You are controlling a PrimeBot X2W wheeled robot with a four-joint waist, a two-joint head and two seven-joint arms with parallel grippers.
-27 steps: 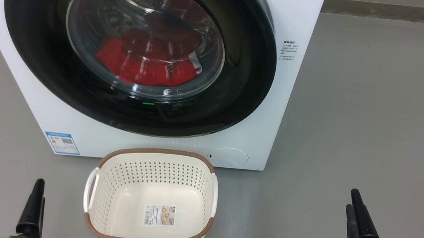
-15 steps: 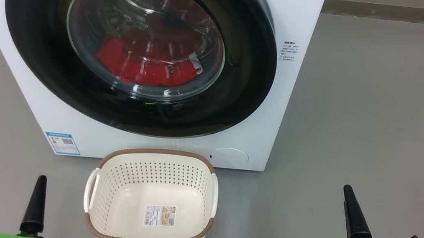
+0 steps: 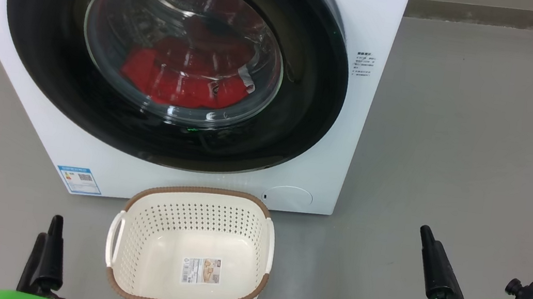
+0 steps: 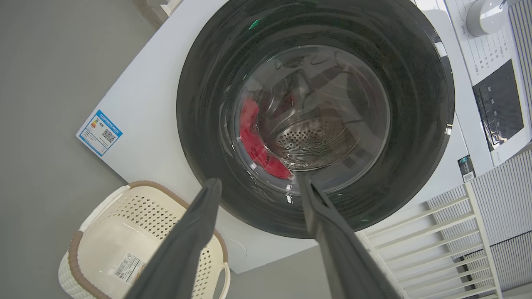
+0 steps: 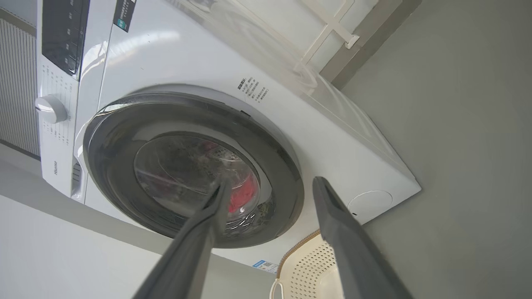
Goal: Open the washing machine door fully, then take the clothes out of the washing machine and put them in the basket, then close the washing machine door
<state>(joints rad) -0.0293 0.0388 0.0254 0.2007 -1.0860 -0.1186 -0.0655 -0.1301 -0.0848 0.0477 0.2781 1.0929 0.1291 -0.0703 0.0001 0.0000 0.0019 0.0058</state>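
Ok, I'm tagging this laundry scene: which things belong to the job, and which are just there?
Job: big white front-loading washing machine; its round black-rimmed glass door, shut; red garment inside; cream perforated plastic basket, empty.
Just there: white slatted rack beside the machine; grey floor.

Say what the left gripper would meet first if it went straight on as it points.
Probably the door, low on its window: in the left wrist view the left gripper aims there, nothing between. Depth is hard to judge.

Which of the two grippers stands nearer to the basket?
The left gripper, just left of the basket. The right gripper is far off on the other side, with a wide stretch of floor between.
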